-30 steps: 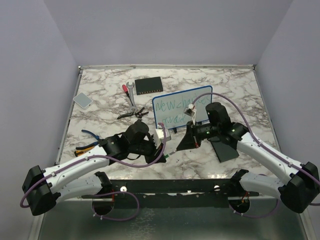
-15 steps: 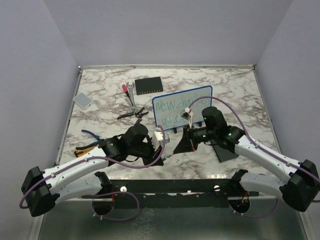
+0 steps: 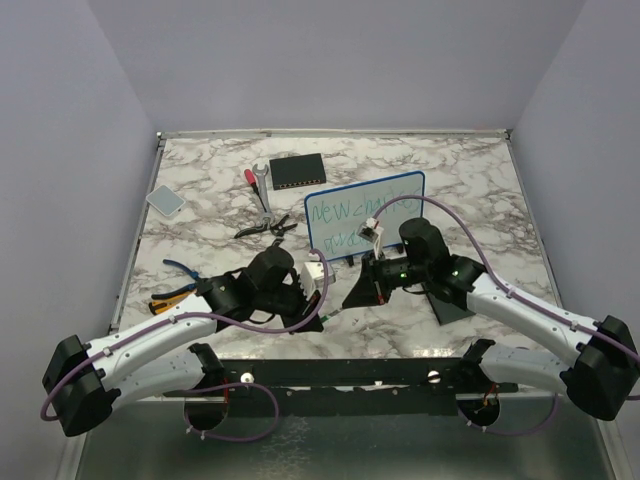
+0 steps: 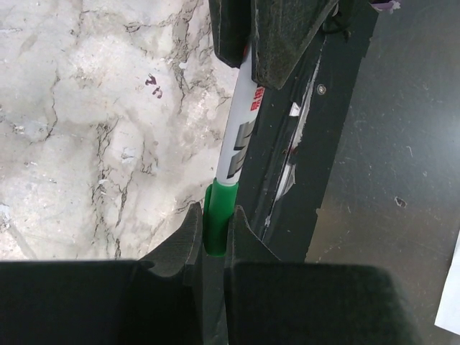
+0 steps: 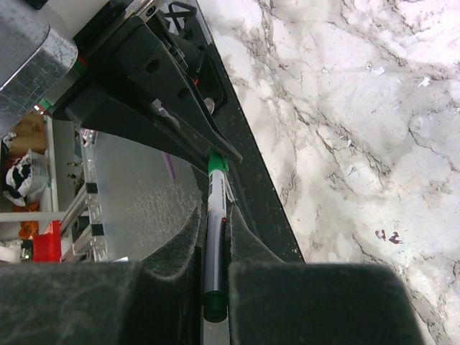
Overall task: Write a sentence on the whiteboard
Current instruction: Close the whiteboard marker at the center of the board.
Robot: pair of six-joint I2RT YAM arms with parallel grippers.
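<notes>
- Pinching the left gripper (image 4: 214,231) shut on the green cap (image 4: 218,212) of a marker (image 4: 241,136), with fingers pressed against both sides and no gap showing.
- Clamping the right gripper (image 5: 214,233) just as narrowly around the marker's white barrel, a little back from the cap.
- Meeting nose to nose near the front middle of the marble table (image 3: 200,200), with the marker bridging one claw and the other.
- Running the marker's long axis straight from claw to claw, cap end toward the left arm and tail end toward the right. Cap and barrel are touching, though whether fully seated cannot be told.
- Finding the whiteboard (image 3: 320,228) propped on its feet beyond the right gripper, toward the far middle of the table and nearer the right arm than the left.
- Reading the sentence (image 3: 345,211) there in green, already filling two lines, so probably capping the pen rather than opening it.
- Calling next for a straight push or pull along that shared axis, with any sideways drift risking a slipped or cocked cap.
</notes>
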